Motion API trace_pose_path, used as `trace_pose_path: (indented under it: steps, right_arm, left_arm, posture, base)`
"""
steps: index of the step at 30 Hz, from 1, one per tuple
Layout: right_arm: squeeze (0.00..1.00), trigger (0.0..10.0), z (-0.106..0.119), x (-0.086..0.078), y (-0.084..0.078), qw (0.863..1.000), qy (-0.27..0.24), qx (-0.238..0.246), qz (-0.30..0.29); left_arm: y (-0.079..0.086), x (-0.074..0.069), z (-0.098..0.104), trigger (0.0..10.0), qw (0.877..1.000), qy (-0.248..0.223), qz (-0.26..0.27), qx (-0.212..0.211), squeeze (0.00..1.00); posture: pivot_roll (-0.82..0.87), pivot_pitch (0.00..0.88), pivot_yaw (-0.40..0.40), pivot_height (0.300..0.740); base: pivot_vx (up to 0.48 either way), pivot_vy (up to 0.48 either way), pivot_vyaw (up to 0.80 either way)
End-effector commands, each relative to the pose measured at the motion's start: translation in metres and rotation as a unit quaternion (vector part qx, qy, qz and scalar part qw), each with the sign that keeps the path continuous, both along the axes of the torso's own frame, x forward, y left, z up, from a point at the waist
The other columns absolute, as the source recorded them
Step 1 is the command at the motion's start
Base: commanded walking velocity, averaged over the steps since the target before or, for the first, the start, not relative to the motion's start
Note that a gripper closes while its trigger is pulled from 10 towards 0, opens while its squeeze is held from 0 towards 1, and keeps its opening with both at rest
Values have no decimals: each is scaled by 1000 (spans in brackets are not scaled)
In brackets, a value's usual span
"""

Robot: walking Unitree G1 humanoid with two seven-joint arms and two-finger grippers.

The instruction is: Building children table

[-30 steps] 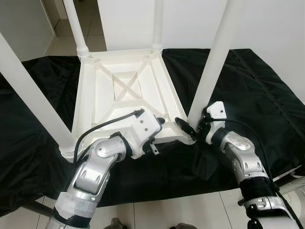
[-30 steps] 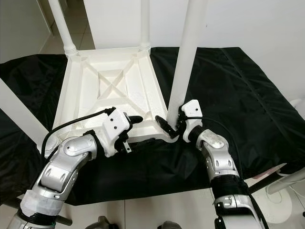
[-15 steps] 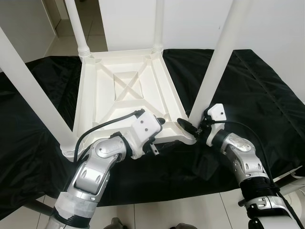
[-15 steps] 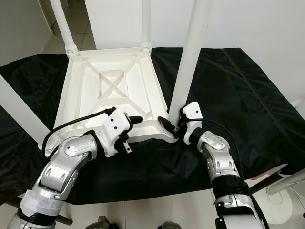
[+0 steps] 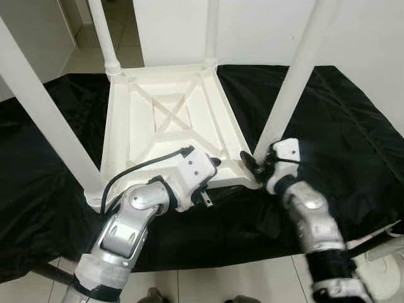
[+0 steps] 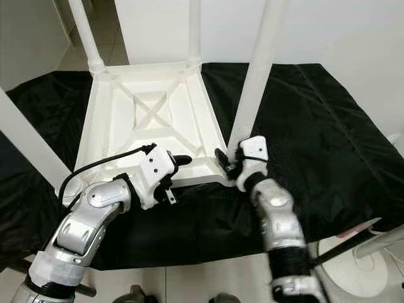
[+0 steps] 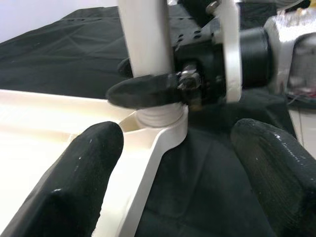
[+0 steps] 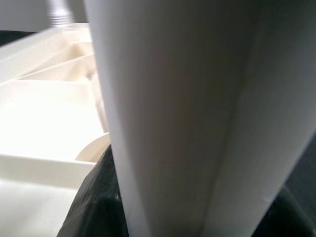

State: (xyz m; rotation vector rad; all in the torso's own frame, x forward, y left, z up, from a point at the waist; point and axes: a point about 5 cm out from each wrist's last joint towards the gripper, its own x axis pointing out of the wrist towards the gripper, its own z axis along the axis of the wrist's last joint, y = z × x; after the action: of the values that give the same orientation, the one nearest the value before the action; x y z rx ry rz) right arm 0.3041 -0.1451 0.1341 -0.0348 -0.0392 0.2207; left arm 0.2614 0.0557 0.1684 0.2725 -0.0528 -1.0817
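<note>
Table, white plastic, upside down on black cloth, legs up. Near-right leg rises upright from its corner socket; right gripper clasps its base. Left gripper spread, just beside.

Spread wide apart: left gripper jaws, flanking the white frame corner over black cloth. Beyond, right gripper jaws around the white leg.
</note>
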Motion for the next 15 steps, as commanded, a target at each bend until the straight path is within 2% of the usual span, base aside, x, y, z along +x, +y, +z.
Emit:
trace_pose_path:
  steps: [1,4,6,12,15]
  right_arm:
    - [0,10000,-6,-3,2,999,15,-8,-32]
    - [0,10000,-7,-8,16,996,19,14,-88]
    - [0,10000,-7,-8,19,994,19,24,-101]
    - [0,10000,-2,-8,31,993,17,41,-109]
    - [0,10000,2,-8,28,993,12,37,-111]
  left_arm:
    - [1,3,-3,10000,1000,-1,30,-3,0]
    - [0,3,-3,10000,1000,-2,29,-2,0]
    - [0,3,-2,10000,1000,-2,29,-2,0]
    - [-1,2,-3,10000,1000,-2,29,-4,0]
    - [-2,2,-3,10000,1000,-3,28,-4,0]
  posture:
    - [-129,10,31,740]
    - [-127,8,27,740]
    - [-127,8,27,740]
    - [-130,0,19,740]
    - [-137,0,12,740]
  base:
    - [0,0,0]
    - [0,0,0]
    - [0,0,0]
    - [0,0,0]
    - [0,0,0]
